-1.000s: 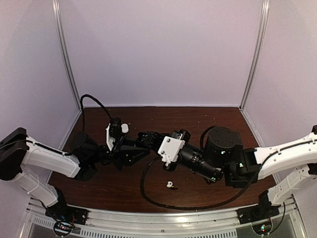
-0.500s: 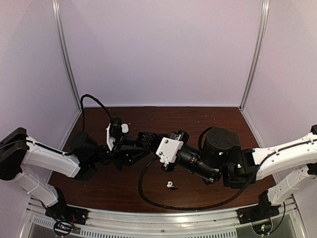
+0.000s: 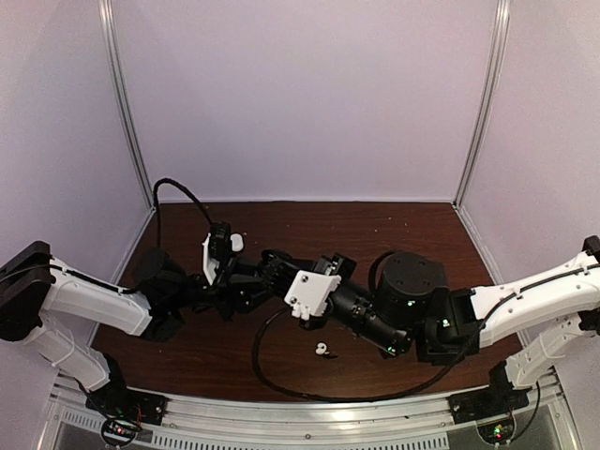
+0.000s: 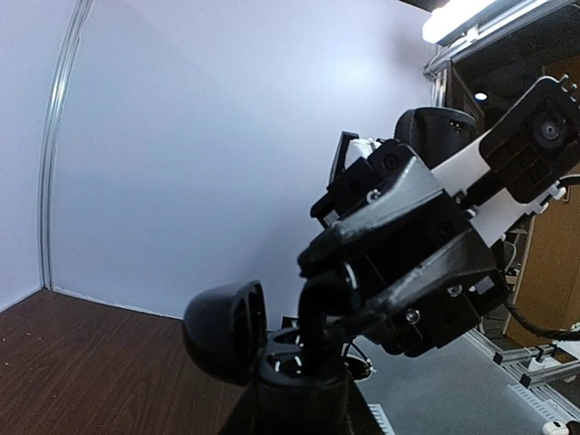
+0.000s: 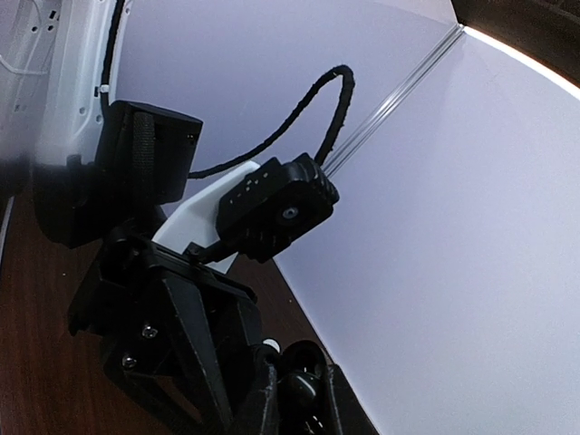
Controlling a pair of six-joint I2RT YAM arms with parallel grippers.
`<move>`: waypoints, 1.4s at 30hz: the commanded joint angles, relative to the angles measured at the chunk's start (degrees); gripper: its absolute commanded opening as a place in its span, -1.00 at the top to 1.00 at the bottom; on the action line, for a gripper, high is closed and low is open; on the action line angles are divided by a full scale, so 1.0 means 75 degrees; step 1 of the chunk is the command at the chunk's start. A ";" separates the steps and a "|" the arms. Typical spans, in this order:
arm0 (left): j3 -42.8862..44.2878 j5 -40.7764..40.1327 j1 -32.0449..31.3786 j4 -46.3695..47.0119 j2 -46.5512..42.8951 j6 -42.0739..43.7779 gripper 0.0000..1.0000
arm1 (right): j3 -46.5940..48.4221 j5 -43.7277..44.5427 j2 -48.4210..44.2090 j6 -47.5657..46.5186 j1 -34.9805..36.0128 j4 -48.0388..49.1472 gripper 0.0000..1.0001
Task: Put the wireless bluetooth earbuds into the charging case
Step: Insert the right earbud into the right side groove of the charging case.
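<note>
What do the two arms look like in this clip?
Left arm and right arm: white shells, black joints. Black angular left end effector and right end effector, white wrist camera mounts. A black braided cable loops from each wrist.

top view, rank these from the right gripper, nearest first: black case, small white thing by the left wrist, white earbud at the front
1. case: at the right gripper tips, mid-table.
2. white thing: behind and to the left, beside the left wrist.
3. white earbud: alone toward the front edge, clearly farthest.
</note>
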 commanded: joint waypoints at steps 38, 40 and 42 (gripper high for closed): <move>0.0002 -0.0328 -0.0027 0.0059 -0.0264 0.0563 0.95 | -0.0174 -0.0199 -0.0841 0.1886 -0.0219 -0.0329 -0.57; 0.0001 -0.0330 -0.0033 0.0076 -0.0272 0.0591 0.96 | -0.0207 -0.0437 -0.0936 0.2373 -0.0436 -0.0354 -0.62; -0.0010 -0.0322 -0.0024 0.0104 -0.0283 0.0606 0.95 | -0.0227 -0.0730 -0.1017 0.2734 -0.0628 -0.0422 -0.67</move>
